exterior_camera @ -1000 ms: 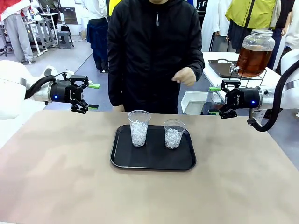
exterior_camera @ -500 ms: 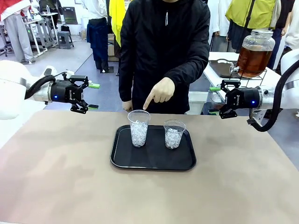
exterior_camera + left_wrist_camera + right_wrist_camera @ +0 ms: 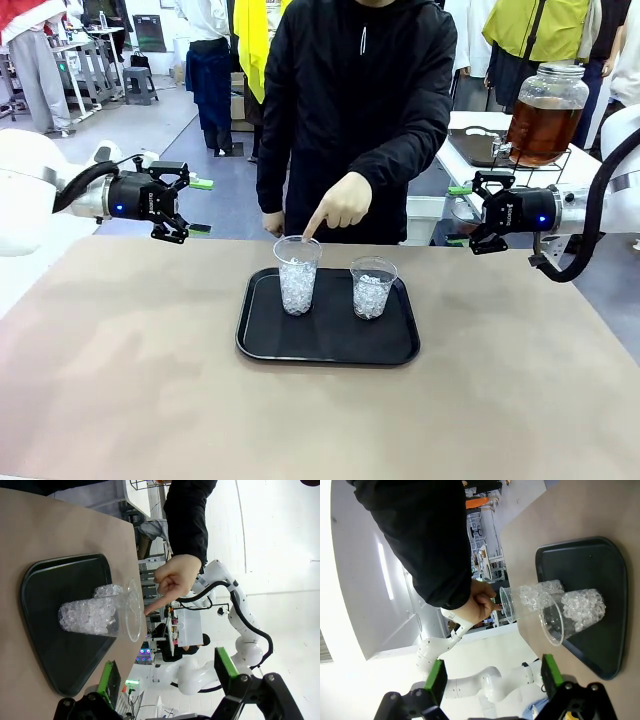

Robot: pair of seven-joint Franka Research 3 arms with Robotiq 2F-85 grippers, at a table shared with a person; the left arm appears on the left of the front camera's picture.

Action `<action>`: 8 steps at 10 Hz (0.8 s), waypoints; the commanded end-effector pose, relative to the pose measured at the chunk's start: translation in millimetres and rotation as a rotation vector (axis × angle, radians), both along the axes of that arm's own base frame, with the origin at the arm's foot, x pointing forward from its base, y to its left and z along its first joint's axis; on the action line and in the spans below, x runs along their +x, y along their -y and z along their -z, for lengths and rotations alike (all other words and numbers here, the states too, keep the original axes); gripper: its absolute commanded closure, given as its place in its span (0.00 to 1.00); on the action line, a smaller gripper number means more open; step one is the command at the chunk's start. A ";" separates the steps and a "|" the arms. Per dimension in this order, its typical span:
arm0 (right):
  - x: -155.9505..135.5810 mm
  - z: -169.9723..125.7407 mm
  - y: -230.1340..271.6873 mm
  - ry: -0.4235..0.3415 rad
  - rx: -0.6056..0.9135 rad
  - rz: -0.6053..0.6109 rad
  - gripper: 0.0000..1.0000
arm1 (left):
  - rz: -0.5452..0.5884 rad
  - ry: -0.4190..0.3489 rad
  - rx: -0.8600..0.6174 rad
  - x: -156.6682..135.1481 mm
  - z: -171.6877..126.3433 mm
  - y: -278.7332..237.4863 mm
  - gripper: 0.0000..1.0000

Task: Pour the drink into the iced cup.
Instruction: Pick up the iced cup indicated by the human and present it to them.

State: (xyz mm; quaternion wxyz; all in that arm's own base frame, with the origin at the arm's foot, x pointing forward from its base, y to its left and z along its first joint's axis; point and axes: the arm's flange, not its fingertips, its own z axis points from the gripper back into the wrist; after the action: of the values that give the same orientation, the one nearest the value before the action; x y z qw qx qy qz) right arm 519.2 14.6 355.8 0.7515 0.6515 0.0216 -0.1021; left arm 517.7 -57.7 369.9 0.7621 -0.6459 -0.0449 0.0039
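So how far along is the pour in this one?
Done: the taller cup and the shorter cup, both iced, stand on the black tray. In hand: the person's hand points at the taller cup; the robot's left hand and right hand hover open, holding nothing. Left: the whole pour; the amber drink sits in the jar.

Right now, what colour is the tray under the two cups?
The tray is black, seen best in the front view.
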 end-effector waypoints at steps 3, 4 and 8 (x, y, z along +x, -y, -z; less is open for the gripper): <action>0.4 -0.9 0.4 0.000 0.001 0.001 0.00 | -0.002 -0.005 0.004 -0.2 -1.8 -0.3 0.00; 0.4 -0.9 0.4 0.000 0.001 0.001 0.00 | 0.000 0.000 0.000 0.0 0.0 0.0 0.00; 0.4 -0.9 0.4 0.000 0.001 0.001 0.00 | 0.154 0.441 -0.062 1.6 5.8 -5.2 0.00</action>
State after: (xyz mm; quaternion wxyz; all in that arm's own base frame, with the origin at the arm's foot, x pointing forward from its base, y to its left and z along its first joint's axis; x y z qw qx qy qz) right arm 519.2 14.5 355.7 0.7515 0.6515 0.0216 -0.1021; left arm 519.3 -57.7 372.7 0.7339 -0.6531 -0.1320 -0.1323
